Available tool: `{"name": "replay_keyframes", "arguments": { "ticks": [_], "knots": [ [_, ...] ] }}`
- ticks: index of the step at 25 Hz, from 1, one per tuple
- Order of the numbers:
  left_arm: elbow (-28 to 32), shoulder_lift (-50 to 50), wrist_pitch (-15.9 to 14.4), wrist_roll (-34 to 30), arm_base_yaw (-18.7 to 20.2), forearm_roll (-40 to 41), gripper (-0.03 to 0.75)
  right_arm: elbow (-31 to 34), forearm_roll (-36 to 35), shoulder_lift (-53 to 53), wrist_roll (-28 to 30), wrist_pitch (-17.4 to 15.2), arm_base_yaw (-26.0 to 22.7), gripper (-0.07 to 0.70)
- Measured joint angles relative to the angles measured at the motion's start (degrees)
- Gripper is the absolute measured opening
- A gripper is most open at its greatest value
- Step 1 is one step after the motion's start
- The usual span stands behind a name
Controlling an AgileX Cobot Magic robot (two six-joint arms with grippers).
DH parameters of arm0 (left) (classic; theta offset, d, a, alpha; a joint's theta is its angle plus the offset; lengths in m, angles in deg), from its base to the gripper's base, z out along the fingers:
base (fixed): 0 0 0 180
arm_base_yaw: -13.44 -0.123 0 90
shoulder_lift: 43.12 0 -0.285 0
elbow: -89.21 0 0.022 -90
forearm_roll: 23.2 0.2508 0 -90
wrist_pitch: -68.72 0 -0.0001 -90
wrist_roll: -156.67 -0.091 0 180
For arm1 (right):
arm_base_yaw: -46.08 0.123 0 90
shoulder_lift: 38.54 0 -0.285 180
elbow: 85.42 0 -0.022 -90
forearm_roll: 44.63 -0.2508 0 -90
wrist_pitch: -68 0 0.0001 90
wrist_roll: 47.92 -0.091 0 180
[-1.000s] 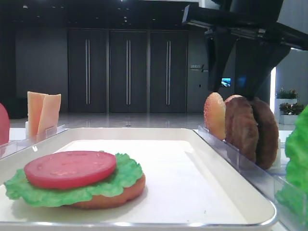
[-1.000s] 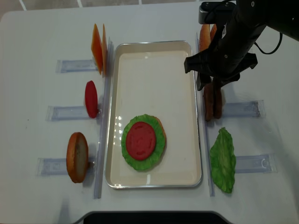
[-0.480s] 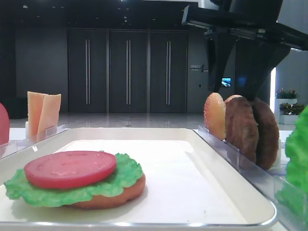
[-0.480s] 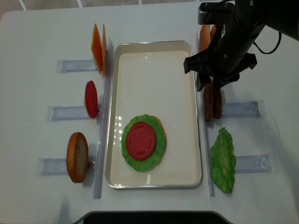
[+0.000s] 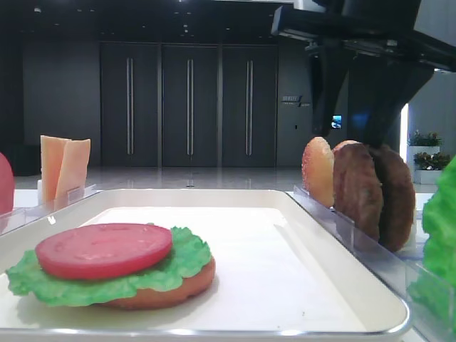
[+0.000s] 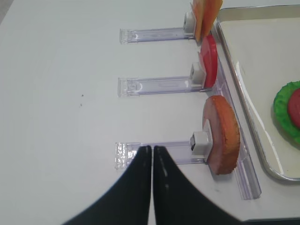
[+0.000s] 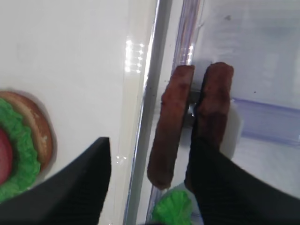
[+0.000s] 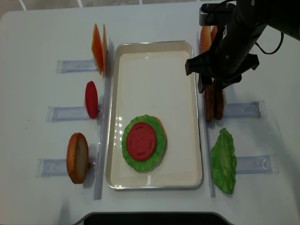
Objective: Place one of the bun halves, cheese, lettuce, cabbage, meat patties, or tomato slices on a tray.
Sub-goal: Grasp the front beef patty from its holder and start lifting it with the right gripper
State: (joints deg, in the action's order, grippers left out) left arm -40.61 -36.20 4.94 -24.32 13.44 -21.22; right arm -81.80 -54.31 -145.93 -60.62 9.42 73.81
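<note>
The white tray (image 8: pixel 154 46) carries a stack of bun half, lettuce (image 8: pixel 129 156) and tomato slice (image 8: pixel 141 141). Two meat patties (image 8: pixel 214 107) stand on edge in a clear holder just right of the tray. My right gripper (image 8: pixel 211 85) hangs open over them. In the right wrist view the gripper (image 7: pixel 150 145) straddles the patty nearer the tray (image 7: pixel 171 126), with clear space around it. Left of the tray stand cheese (image 8: pixel 98 47), a tomato slice (image 8: pixel 91 99) and a bun half (image 8: pixel 77 157). My left gripper (image 6: pixel 152 150) is shut and empty, near that bun half (image 6: pixel 222 136). Cabbage is out of view.
Another bun half (image 8: pixel 205 37) stands behind the patties and a lettuce leaf (image 8: pixel 223 160) lies in front of them. Clear plastic holders (image 8: pixel 70 113) stick out sideways on both sides of the tray. The right arm's dark body (image 8: pixel 243 28) looms over the far right.
The right arm has lifted very slightly over the patties. Nothing else has moved and both grippers keep their state.
</note>
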Motion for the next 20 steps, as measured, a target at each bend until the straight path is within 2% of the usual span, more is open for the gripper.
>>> {"name": "replay_keyframes", "arguments": {
  "ticks": [9,20],
  "knots": [
    [0.00,0.00,0.00,0.00,0.00,0.00,-0.001,-3.23,1.09,-0.79,-0.34,-2.44,1.23,0.370],
    [0.00,0.00,0.00,0.00,0.00,0.00,-0.001,-3.38,1.03,-1.16,-0.47,-2.93,1.38,0.370]
  ]
}}
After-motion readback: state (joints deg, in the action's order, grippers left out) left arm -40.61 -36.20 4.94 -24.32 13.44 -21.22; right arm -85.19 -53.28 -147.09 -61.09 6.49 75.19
